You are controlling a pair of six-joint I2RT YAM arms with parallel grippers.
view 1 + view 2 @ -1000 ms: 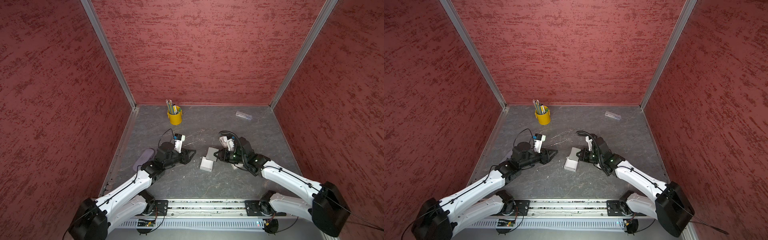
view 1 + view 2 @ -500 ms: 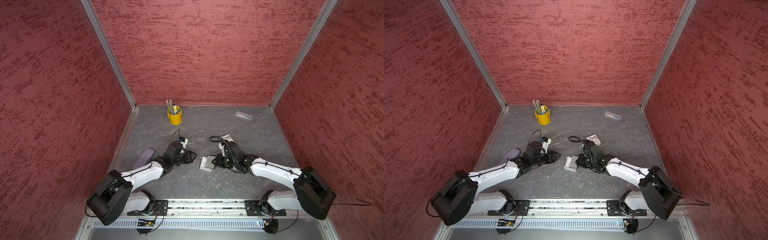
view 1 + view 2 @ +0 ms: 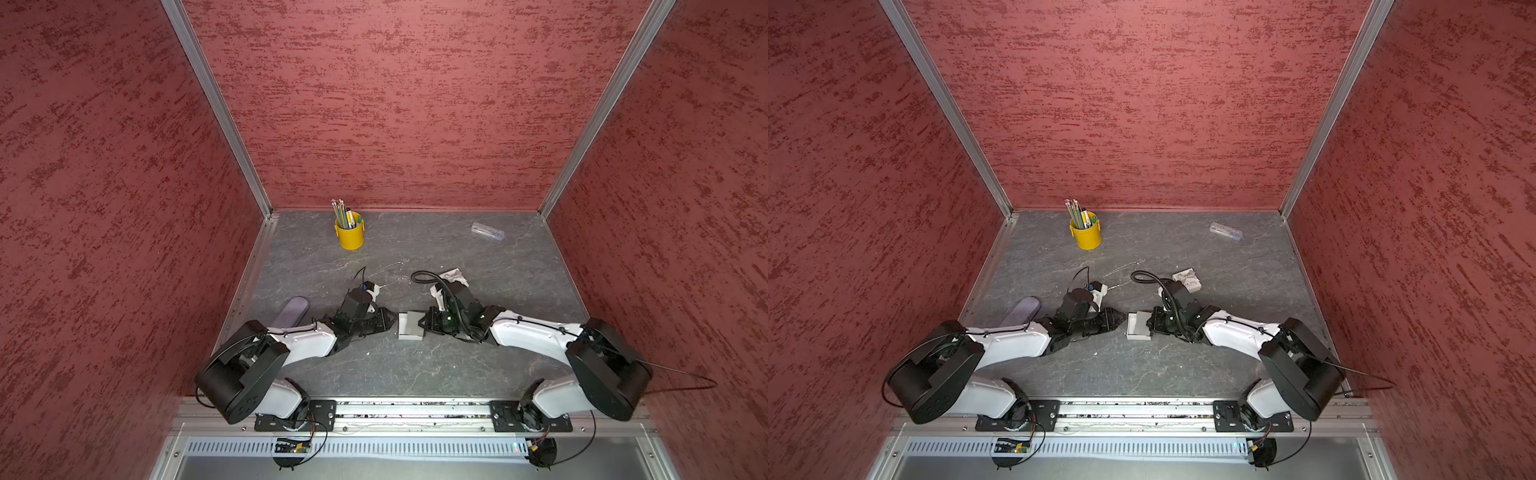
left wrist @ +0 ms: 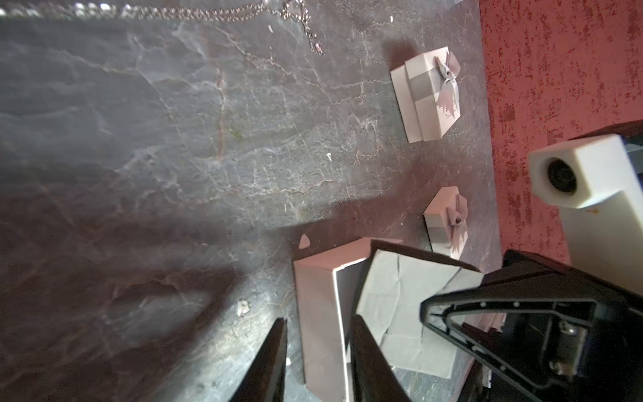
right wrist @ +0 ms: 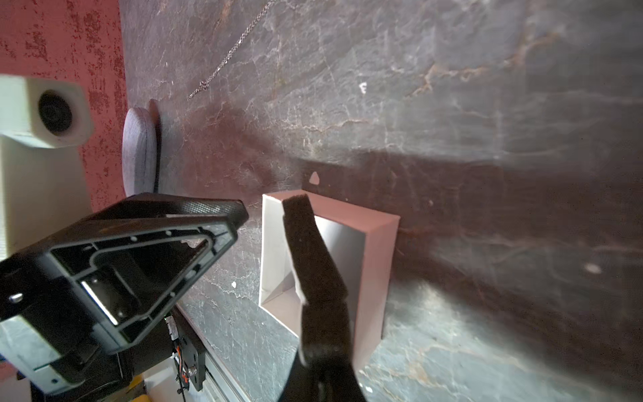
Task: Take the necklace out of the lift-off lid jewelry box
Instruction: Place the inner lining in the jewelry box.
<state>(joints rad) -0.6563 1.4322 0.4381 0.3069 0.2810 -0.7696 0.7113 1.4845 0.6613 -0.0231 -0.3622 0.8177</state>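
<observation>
Necklace (image 3: 390, 272) lies on counter (image 3: 415, 374), apart from both pincers. Left pincer (image 4: 317, 323) apart, astride jewelry box (image 3: 405, 329) wall; right pincer (image 3: 424, 326) clamped on foam insert (image 4: 400, 296). Arms low.

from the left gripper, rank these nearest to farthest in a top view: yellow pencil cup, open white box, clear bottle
1. open white box, just ahead of the left gripper
2. yellow pencil cup, back left
3. clear bottle, far back right

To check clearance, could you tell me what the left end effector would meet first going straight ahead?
Probably the near wall of the open jewelry box, right ahead of the left end effector; the remaining gap is unclear.
</observation>
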